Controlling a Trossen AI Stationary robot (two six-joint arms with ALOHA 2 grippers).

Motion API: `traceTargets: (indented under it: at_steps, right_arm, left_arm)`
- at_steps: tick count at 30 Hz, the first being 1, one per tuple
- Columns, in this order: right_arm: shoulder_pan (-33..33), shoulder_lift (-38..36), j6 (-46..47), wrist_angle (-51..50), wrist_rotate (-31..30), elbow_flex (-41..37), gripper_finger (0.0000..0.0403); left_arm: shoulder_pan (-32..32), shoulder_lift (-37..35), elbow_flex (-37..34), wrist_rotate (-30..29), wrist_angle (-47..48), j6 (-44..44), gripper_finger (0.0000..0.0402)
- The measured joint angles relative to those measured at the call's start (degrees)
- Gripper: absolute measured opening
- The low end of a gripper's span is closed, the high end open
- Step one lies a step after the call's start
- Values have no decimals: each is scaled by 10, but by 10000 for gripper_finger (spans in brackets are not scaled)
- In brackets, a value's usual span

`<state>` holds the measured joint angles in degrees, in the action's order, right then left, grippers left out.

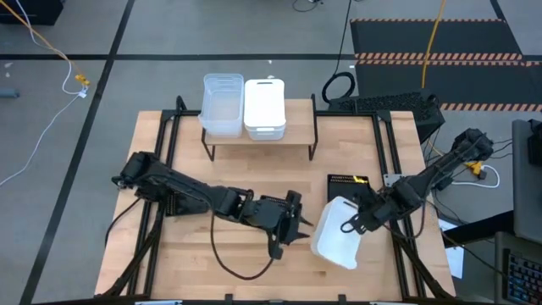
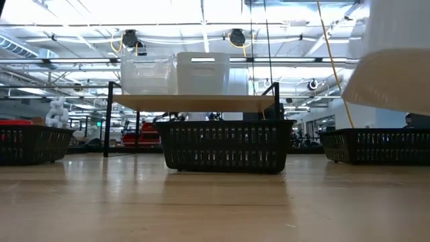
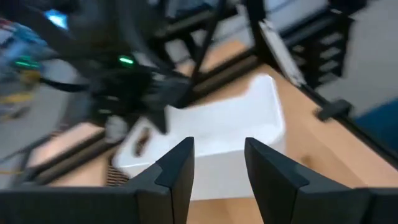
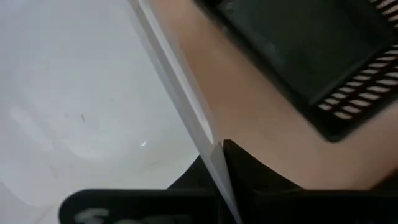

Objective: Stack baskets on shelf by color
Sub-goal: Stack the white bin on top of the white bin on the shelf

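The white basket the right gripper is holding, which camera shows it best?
High view: the white basket shows whole, right gripper shut on its rim. Left wrist shows it blurred, right wrist only its inside wall, low view just its underside.

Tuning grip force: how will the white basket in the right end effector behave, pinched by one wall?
The white basket looks thin-walled and empty, so probably light. Held by the right end effector on one rim only, it already hangs tilted and may swing. Smooth plastic could slip.

Two baskets (image 1: 243,106) side by side on the shelf (image 1: 258,141) (another basket (image 1: 339,230) nearer, rightward).
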<state>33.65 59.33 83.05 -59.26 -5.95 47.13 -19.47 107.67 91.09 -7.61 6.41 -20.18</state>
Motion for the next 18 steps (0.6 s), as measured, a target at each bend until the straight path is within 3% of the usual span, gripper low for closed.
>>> traceTargets:
  at_steps: [9, 18]
  right_arm:
    - [-95, 33, -76, 28, 142, 0, 1]
    - [-173, 34, -149, 35, 116, 0, 0]
  left_arm:
    - [1, 38, -1, 20, -7, 8, 146]
    - [-5, 40, 14, 53, -22, 11, 146]
